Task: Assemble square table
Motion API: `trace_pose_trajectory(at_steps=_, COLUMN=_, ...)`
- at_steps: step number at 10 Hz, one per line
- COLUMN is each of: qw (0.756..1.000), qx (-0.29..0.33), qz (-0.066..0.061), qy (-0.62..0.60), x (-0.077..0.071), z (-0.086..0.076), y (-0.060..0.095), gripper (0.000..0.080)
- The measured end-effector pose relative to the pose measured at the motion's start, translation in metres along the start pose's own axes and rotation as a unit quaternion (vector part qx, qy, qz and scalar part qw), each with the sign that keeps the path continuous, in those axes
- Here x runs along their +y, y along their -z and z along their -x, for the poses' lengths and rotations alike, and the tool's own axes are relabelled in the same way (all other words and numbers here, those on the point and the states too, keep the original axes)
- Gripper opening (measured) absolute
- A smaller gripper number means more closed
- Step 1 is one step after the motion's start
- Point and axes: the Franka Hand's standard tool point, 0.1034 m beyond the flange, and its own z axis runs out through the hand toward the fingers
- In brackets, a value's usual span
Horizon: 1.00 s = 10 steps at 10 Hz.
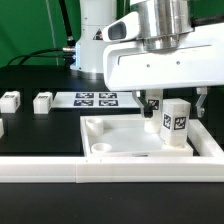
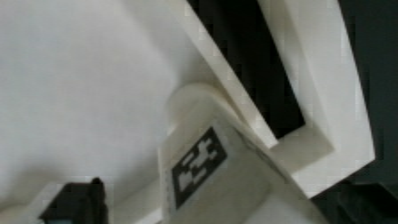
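The square table's slab (image 1: 125, 133) is a white rimmed tray lying at the front; a round socket (image 1: 103, 150) shows in its near corner. One white tagged leg (image 1: 176, 123) stands upright in the corner at the exterior view's right. My gripper (image 1: 177, 106) hangs over that leg, open, with a black finger (image 1: 152, 105) apart from the leg's side. In the wrist view the leg (image 2: 210, 160) and its tag fill the middle beside the slab's rim (image 2: 240, 70). One finger (image 2: 75, 203) shows well off the leg; the other is at the lower right corner.
Two loose legs (image 1: 10, 100) (image 1: 42, 101) lie on the black table at the exterior view's left, and a third (image 1: 2, 127) sits at the edge. The marker board (image 1: 95, 98) lies behind the slab. A long white border wall (image 1: 50, 170) runs along the front.
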Motion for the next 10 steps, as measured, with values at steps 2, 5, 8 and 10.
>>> trace_pose_trajectory(at_steps=2, qw=0.991, qx=-0.011, qz=0.027, qy=0.127, x=-0.0066, z=0.0035, y=0.0011, gripper=0.0649)
trace_pose_trajectory(at_steps=5, qw=0.968, qx=-0.012, qz=0.031, qy=0.248, x=-0.0061, z=0.0013, y=0.0021, gripper=0.0649)
trace_pose_trajectory(at_steps=8, qw=0.945, qx=-0.013, qz=0.030, qy=0.326, x=-0.0052, z=-0.0013, y=0.0033, gripper=0.0649)
trace_pose_trajectory(at_steps=10, qw=0.942, qx=-0.013, qz=0.030, qy=0.334, x=-0.0030, z=-0.0029, y=0.0036, gripper=0.0649)
